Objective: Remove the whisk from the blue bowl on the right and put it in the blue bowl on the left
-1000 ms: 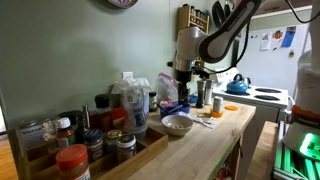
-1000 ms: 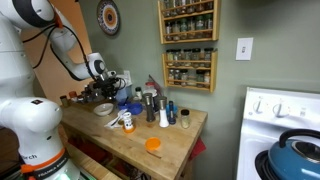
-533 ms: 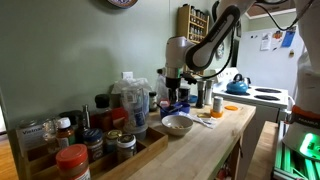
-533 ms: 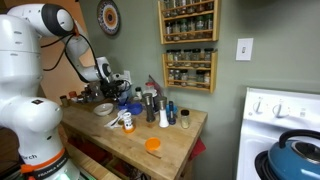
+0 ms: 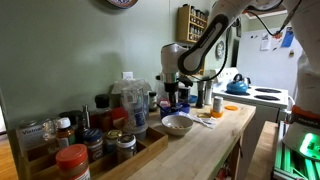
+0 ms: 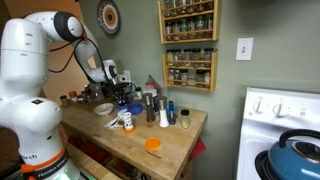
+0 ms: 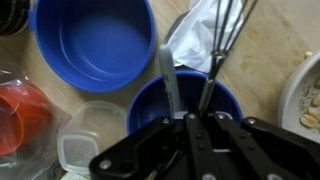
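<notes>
In the wrist view a large empty blue bowl [image 7: 95,40] lies at the upper left. A smaller blue bowl [image 7: 150,105] lies below it, right under my gripper [image 7: 197,118]. The whisk [image 7: 222,35] has its wire head up over a white cloth, and its dark handle runs down into my fingertips. A grey utensil handle [image 7: 170,78] also stands in the smaller bowl. My fingers are pressed together at the whisk's handle. In both exterior views the gripper [image 5: 175,97] [image 6: 122,94] hangs low over the cluttered back of the counter.
A white bowl [image 5: 177,124] [image 7: 306,95] sits beside the blue bowls. A red-lidded jar [image 7: 20,108] and a clear plastic container [image 7: 88,138] lie close by. Jars, bottles and a plastic bag [image 5: 130,100] crowd the wall side. An orange lid [image 6: 152,144] lies near the counter's front.
The arm has swung along the counter toward the wall-side clutter and lowered over the bowls.
</notes>
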Motion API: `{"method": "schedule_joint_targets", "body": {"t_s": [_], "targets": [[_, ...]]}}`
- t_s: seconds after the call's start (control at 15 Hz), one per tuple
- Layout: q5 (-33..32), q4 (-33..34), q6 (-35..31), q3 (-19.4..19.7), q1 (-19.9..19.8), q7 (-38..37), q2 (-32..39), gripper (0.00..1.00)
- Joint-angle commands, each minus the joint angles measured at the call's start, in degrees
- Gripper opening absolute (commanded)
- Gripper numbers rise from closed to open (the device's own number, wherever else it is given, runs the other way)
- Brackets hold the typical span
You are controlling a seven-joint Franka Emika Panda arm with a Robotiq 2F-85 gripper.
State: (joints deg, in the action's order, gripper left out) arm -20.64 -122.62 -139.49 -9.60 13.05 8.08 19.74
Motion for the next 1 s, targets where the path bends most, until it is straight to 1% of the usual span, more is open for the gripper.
{"method": "schedule_joint_targets", "body": {"t_s": [0.0,0.13,0.27,0.33,0.47,0.53,0.6,0.67,0.73,0.8,0.87,0.93], "targets": [[2.0,1.8,2.1,-0.8,0.0,2.2,1.9,0.34],[3.2,1.3,1.3,-1.4,-0.4,3.0,1.0,0.37],[4.6,0.0,-0.1,-1.7,-0.9,3.2,-1.7,0.51],[6.0,-1.3,-1.8,-2.0,-1.5,3.2,-3.8,0.6],[9.6,-3.6,-5.0,-2.6,-2.7,4.0,-7.9,0.73],[12.3,-4.7,-6.4,-3.1,-3.6,5.6,-9.8,0.82],[18.3,-6.3,-7.7,-5.0,-5.6,11.5,-12.0,0.89],[22.3,-8.5,-8.6,-9.5,-9.6,17.0,-14.5,0.97],[25.4,-10.0,-9.2,-12.2,-11.7,21.4,-16.4,1.0],[29.1,-11.4,-9.4,-14.8,-13.4,26.2,-18.3,1.0],[33.3,-11.8,-9.4,-16.6,-14.3,30.7,-19.3,1.0],[27.7,-7.1,-7.7,-9.5,-8.2,23.8,-14.9,1.0]]}}
